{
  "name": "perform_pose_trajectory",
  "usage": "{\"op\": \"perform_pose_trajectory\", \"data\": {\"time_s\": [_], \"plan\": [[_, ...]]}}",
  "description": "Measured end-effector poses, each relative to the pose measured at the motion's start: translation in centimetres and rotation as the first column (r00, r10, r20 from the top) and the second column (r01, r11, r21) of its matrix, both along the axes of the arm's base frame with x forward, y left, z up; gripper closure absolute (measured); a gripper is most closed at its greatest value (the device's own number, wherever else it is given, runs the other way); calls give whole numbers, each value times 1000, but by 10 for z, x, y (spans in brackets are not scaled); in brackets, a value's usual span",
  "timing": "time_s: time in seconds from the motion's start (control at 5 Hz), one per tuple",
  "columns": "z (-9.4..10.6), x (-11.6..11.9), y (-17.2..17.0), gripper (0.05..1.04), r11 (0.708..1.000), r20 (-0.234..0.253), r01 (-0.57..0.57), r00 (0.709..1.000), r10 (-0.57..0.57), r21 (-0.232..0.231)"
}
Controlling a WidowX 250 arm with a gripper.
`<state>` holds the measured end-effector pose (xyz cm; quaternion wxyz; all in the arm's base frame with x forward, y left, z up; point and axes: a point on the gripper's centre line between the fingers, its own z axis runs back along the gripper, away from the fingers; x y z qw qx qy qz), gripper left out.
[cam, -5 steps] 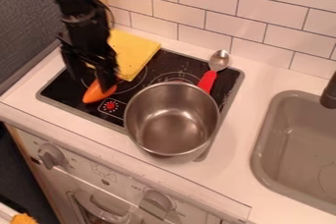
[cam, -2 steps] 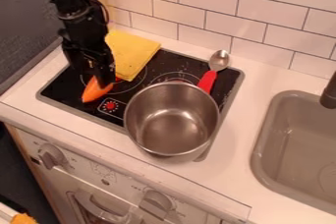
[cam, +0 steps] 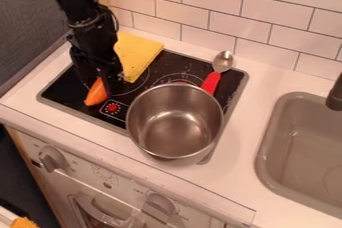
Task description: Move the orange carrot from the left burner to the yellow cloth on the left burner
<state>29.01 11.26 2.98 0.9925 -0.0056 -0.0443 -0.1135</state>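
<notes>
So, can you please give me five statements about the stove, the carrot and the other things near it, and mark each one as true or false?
1. The orange carrot lies on top of the yellow cloth. False: it is beside the cloth, over the black cooktop.
2. The spoon has a red handle. True.
3. The spoon is inside the metal pot. False: it lies outside, behind the pot.
4. The cloth is farther back than the pot. True.
5. The claw is over the sink. False: it is at the carrot, over the left part of the cooktop.
</notes>
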Motion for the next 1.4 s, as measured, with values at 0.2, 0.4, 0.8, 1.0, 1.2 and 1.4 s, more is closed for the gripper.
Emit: {"op": "perform_pose_trajectory", "data": {"time_s": [0.2, 0.4, 0.8, 1.0, 1.2, 1.4], "plan": [[-24, 8, 7, 81, 998, -63, -33, 997, 36, 55], [-27, 20, 9, 135, 995, -62, -54, 996, 59, 87], [-26, 16, 2, 664, 995, -56, -63, 996, 67, 74], [-21, 6, -2, 784, 997, -52, -70, 996, 72, 33], [-21, 5, 3, 512, 992, -29, -130, 991, 129, -11], [-19, 6, 3, 217, 991, -22, -129, 991, 129, -22]]}}
